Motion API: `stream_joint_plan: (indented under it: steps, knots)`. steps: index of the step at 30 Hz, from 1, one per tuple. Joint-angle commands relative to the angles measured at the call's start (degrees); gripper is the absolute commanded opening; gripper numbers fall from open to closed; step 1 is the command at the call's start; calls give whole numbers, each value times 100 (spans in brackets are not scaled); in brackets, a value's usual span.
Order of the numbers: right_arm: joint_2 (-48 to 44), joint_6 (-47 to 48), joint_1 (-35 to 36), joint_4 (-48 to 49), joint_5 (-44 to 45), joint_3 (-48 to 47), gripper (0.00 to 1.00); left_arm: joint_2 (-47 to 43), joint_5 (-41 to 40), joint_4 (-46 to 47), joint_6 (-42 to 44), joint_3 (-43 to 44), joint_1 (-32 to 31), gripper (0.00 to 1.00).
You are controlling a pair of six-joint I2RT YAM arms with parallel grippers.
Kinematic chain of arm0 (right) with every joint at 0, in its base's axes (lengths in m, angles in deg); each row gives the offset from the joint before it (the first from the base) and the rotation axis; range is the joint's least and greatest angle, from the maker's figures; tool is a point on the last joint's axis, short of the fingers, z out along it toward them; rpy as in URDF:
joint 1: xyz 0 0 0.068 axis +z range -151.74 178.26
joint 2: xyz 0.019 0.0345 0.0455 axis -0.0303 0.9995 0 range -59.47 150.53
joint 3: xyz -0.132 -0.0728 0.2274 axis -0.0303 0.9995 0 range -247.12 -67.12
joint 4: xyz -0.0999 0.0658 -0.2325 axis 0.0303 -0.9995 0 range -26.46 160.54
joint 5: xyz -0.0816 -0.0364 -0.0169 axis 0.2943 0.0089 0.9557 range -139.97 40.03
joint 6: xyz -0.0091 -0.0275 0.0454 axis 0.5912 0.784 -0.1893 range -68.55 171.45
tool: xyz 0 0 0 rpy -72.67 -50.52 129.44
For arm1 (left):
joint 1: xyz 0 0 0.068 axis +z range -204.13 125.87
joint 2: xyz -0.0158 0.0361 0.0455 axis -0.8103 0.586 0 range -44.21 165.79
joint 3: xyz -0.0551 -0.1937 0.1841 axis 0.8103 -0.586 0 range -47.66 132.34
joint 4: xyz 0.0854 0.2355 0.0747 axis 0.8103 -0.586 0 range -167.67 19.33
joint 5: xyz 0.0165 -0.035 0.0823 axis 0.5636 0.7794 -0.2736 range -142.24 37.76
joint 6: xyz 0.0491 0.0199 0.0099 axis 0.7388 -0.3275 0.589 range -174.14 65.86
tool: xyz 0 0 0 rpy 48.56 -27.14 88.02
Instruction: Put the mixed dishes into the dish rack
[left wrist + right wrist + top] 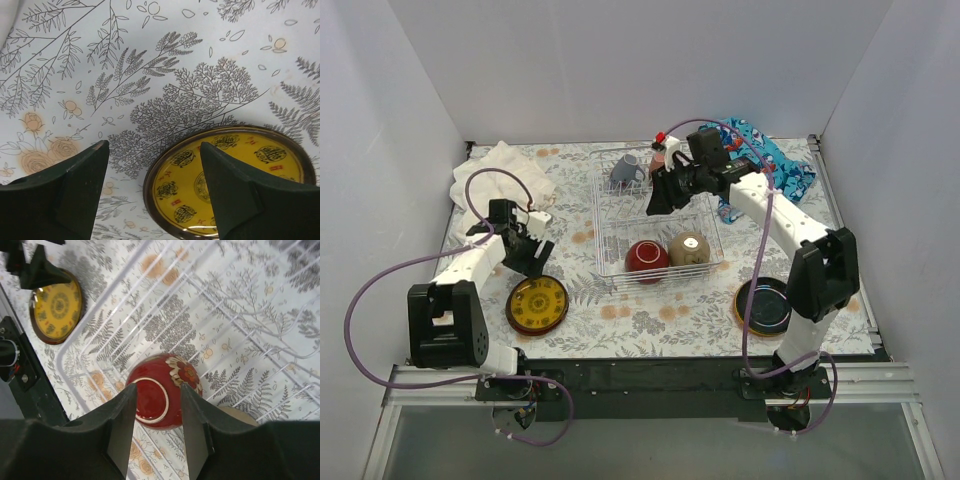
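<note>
Left fingers (65,195) apart, fern-print tablecloth (150,75), white walls (620,60)

Bowls (647,256) in rack (620,225), plate (537,305) left of it

Three plain white walls (620,60) stand around the table (570,170), one at the back and one at each side. The table is covered with a pale sheet (165,60) printed with grey ferns and small orange flowers, and the light is soft and even. At the near edge runs a black strip (650,375), and beside it a metal frame (880,382).
</note>
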Motion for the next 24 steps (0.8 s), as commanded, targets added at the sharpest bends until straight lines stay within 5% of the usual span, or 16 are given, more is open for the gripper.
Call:
stream_joint_plan:
  steps: [1,11,18,24]
  knots:
    - [-712,278,-67,111,-371,70,48,-94,40,-159,1467,-76,178,72]
    - [-1310,533,-154,111,-521,739,49,932,690,-1002,2886,660,362,57]
    - [-1310,551,-181,137,-591,827,49,1778,1086,-2302,3125,1409,371,34]
    - [-1047,454,-172,207,-749,660,49,1463,1253,-2103,2879,1427,380,8]
